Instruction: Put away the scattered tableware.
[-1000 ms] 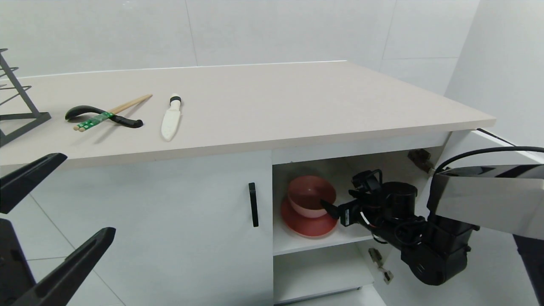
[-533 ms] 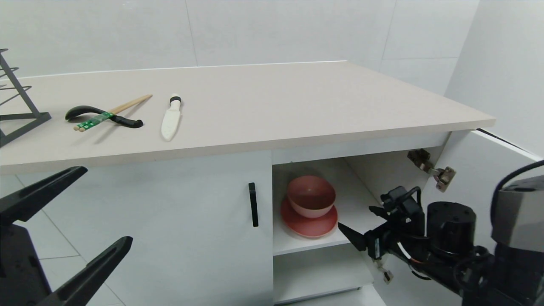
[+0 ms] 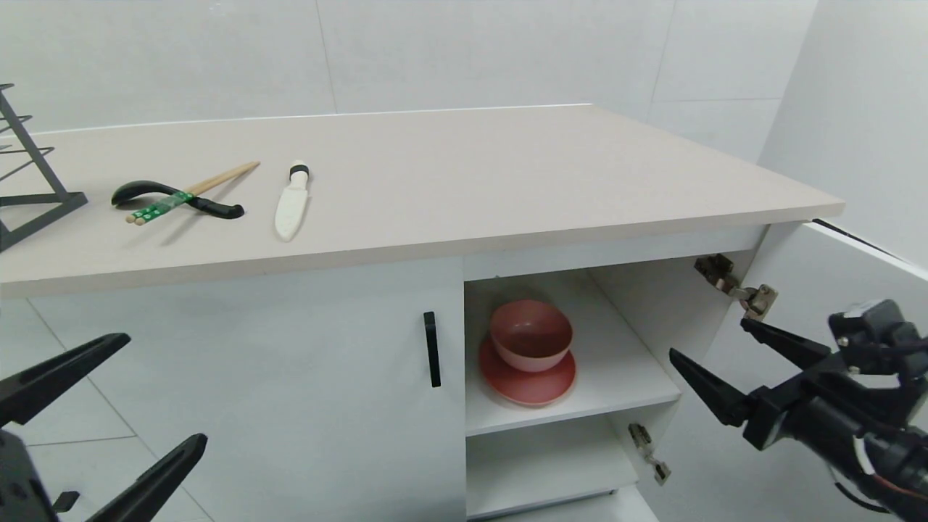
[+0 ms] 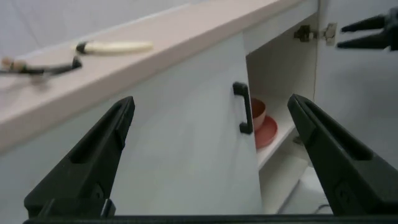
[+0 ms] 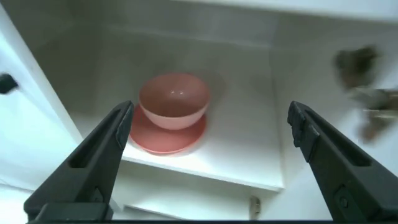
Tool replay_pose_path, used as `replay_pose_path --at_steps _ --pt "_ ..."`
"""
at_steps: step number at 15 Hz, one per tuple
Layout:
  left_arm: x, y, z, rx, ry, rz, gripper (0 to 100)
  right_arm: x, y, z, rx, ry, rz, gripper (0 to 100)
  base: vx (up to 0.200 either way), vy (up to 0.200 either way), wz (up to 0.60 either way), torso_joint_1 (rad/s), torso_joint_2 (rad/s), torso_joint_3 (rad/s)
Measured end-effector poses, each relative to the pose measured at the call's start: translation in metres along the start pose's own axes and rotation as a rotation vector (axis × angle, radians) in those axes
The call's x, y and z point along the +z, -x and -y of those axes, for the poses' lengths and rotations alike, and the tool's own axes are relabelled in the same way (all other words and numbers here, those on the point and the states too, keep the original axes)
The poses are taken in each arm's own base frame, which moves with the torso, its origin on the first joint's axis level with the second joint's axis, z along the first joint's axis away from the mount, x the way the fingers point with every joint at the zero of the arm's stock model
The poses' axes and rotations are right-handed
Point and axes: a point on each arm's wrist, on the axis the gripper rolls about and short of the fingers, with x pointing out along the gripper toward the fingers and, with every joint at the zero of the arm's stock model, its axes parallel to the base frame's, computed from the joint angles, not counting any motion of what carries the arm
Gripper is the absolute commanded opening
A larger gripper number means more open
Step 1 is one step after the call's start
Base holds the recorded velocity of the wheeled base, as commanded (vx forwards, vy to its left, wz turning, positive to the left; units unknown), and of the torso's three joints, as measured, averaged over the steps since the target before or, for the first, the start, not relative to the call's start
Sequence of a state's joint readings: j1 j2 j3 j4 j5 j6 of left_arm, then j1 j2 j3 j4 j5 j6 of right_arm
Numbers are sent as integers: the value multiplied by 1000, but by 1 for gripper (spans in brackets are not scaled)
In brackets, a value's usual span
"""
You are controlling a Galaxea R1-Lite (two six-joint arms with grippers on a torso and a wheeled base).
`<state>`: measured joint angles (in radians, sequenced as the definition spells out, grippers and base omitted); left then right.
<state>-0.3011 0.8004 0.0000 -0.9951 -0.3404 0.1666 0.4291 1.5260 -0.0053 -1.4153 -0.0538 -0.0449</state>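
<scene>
Your right gripper (image 3: pixel 707 337) hangs spread wide outside the cupboard (image 3: pixel 631 362), pink bowl (image 3: pixel 531 335) sitting on its plate (image 3: pixel 527 388); left gripper (image 3: pixel 165 388) gapes empty too.

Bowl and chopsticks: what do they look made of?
Bowl: probably plastic or melamine; it is an even matte pink with no glaze shine. Chopsticks: likely wood or bamboo; the shafts are bare tan, and the ends carry a green printed pattern.

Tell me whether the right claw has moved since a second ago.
Yes. The right claw has backed out of the cupboard, away from the pink bowl and toward the robot's right, and is open.
</scene>
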Motion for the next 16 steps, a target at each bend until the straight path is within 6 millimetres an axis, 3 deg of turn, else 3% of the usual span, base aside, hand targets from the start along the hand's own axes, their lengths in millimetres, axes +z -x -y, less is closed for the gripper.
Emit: replay_pose_path --at_steps 6,9,13,16 --pt "-29 66 27 244 317 -121 100 12 73 21 -112 32 20 100 0 0 0 0 0 0" --pt "-39 80 38 314 320 -114 100 7 113 22 -158 36 61 100 0 0 0 0 0 0" --pt "-50 91 46 383 289 -126 100 -11 163 7 -221 28 62 100 0 0 0 0 0 0" --pt "-53 94 45 490 168 -166 100 -31 178 -2 -247 32 112 100 0 0 0 0 0 0"
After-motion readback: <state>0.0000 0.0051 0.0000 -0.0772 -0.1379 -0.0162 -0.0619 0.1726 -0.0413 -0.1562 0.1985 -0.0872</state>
